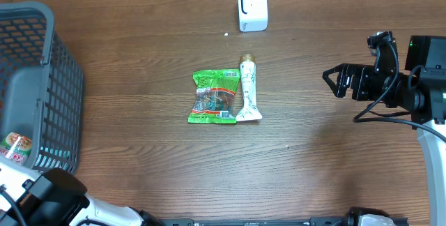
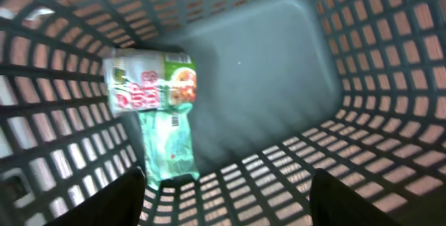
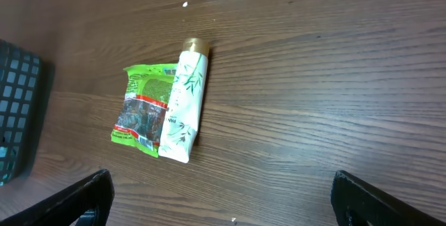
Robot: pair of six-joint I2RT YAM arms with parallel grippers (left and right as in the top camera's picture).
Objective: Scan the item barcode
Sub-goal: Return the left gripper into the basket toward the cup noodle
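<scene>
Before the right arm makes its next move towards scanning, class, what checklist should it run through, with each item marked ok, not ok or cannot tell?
1. The right gripper is open and empty: ok.
2. The white tube with gold cap lies in plain view on the brown wooden table: ok.
3. The tube is clear of the green snack packet: not ok, they lie against each other.
4. A barcode faces up on either item: cannot tell.
5. The white box-shaped scanner is unobstructed: ok.
6. The left gripper is out of the way, open inside the grey plastic basket: ok.
</scene>
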